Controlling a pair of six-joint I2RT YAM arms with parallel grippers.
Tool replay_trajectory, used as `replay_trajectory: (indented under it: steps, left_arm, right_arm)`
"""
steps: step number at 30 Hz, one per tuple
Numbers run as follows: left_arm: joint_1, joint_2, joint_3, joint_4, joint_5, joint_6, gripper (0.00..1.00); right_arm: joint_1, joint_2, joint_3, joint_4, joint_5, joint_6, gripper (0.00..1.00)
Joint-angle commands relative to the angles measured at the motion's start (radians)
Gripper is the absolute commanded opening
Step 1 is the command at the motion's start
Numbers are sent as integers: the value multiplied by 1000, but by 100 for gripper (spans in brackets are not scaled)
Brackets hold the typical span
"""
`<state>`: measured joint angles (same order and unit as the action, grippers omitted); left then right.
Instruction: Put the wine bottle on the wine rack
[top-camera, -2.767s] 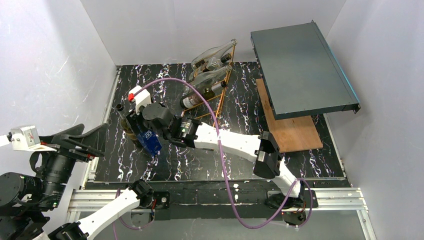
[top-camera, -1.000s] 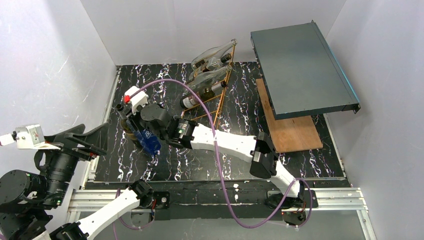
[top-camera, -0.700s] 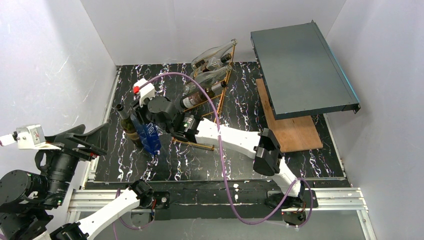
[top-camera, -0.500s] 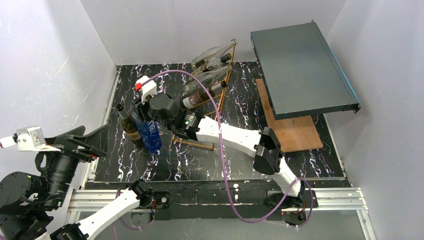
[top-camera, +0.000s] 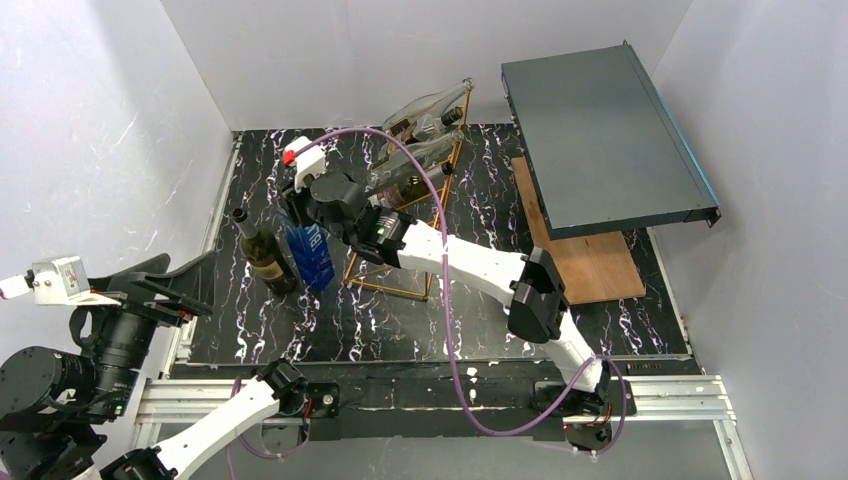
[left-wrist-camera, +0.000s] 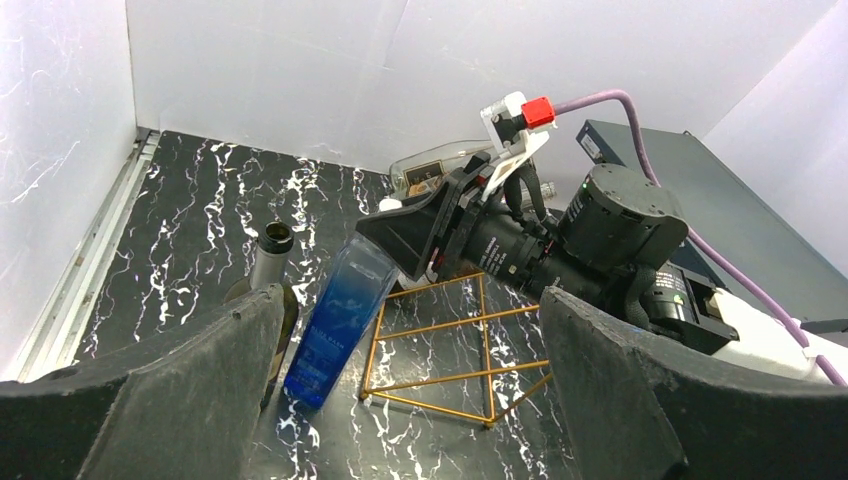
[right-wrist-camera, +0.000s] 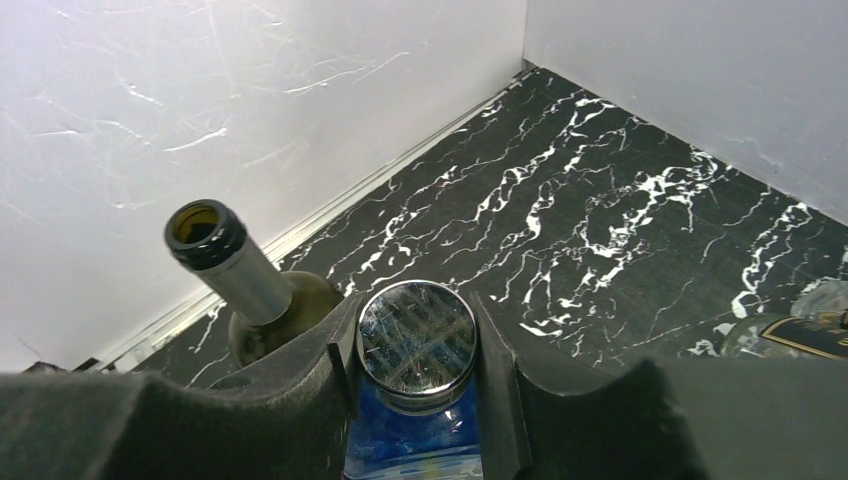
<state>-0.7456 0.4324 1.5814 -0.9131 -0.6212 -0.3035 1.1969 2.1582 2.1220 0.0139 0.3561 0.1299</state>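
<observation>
A square blue bottle (top-camera: 313, 258) with a round silver cap (right-wrist-camera: 417, 335) leans over the dark marbled table, and my right gripper (right-wrist-camera: 417, 350) is shut on its neck. Just left of it stands a dark green wine bottle (top-camera: 262, 258), upright and open-mouthed, also showing in the right wrist view (right-wrist-camera: 215, 245). The copper-gold wine rack (top-camera: 388, 291) runs from beside the blue bottle to the back wall. Its near end (left-wrist-camera: 430, 325) lies right of the blue bottle (left-wrist-camera: 335, 325). My left gripper (left-wrist-camera: 412, 300) hangs open at the near left, holding nothing.
Clear bottles (top-camera: 425, 110) and a dark labelled bottle (top-camera: 405, 190) lie on the rack's far part. A dark flat box (top-camera: 600, 130) leans at the back right over a wooden board (top-camera: 590, 265). White walls close in on the left, back and right.
My right gripper has closed on the blue bottle, which is still close beside the dark green bottle. The left arm has barely moved.
</observation>
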Motion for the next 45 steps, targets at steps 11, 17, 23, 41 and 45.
replay_trajectory:
  steps: [11, 17, 23, 41, 45]
  left_arm:
    - [-4, 7, -19, 16, -15, -5, 99]
    - [-4, 11, -27, 17, -14, -9, 99]
    - [-4, 14, -32, 20, -15, -11, 99]
    - [-3, 18, -55, 30, -15, -16, 99]
    - [-4, 22, -54, 32, -11, -18, 99]
  right_arm:
    - [-77, -98, 83, 229, -8, -16, 1]
    - [-102, -80, 158, 208, -12, -30, 1]
    - [-121, -79, 197, 193, -11, -42, 1]
    - [-175, -189, 67, 183, 51, -52, 1]
    - [-183, -220, 13, 202, 62, -49, 1]
